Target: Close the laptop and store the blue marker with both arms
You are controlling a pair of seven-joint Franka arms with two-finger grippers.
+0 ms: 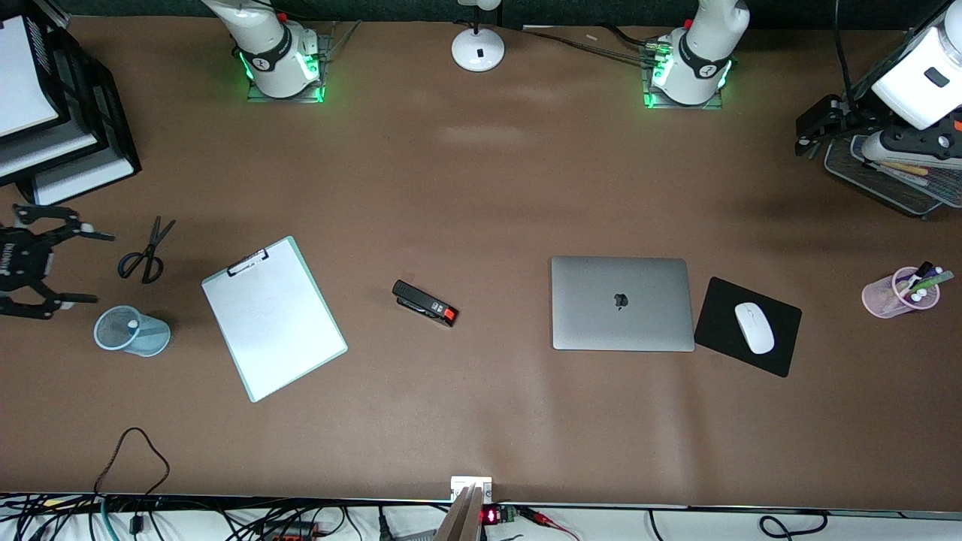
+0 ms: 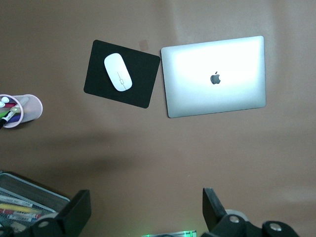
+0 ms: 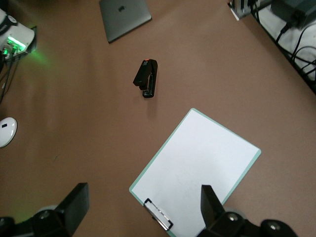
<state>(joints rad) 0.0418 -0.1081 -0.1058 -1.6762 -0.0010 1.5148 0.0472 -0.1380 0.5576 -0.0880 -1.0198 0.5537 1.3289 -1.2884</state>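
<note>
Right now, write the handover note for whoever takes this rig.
Left gripper: jaws open, empty, over the table beside the black mesh tray.
Right gripper: jaws open, empty, over the right arm's end of the table.
Silver-grey laptop: closed, beside the black mousepad.
Blue marker: not visible on the table; a white tip shows in the light-blue mesh cup, perhaps it.
Left: confirm the marker is stored.

A robotics lab staged as an office desk — laptop (image 1: 621, 303), clipboard (image 1: 273, 317), stapler (image 1: 425, 303) — cables (image 1: 225, 518) along the table's edge.
</note>
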